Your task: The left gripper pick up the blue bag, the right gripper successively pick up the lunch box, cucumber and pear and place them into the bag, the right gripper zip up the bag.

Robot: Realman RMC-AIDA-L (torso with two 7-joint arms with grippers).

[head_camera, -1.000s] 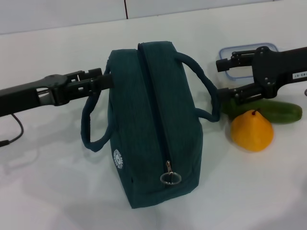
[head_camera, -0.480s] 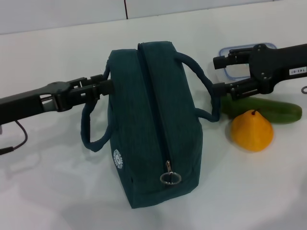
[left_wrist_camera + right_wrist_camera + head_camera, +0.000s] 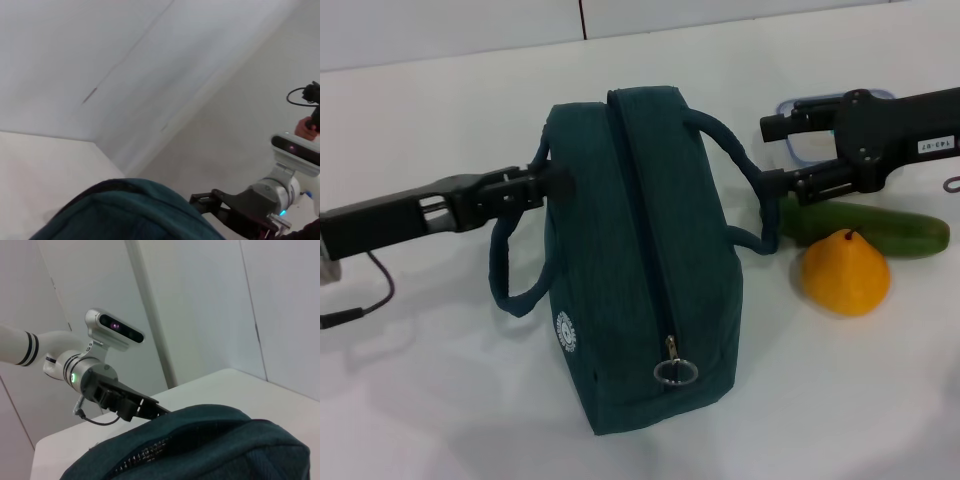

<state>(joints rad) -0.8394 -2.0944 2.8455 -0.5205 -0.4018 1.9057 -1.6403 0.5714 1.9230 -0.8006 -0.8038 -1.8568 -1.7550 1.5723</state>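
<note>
Teal bag (image 3: 127, 212) top fills lower frame; right pincer (image 3: 210, 200) just beyond it, white wall (image 3: 100, 65) behind.

a bare test room or robotics lab is suggested rather than a home or kitchen. a plain white table (image 3: 410, 420) fills the head view, and a pale panelled wall (image 3: 450, 25) with a dark vertical seam is seen along its far edge at 12 o'clock. more blank white wall panels (image 3: 200, 300) are shown in the wrist views. a white robot arm carrying a camera module (image 3: 112, 329) is seen there, and a black cable (image 3: 355, 300) is hung from the left arm at 9 o'clock.
</note>
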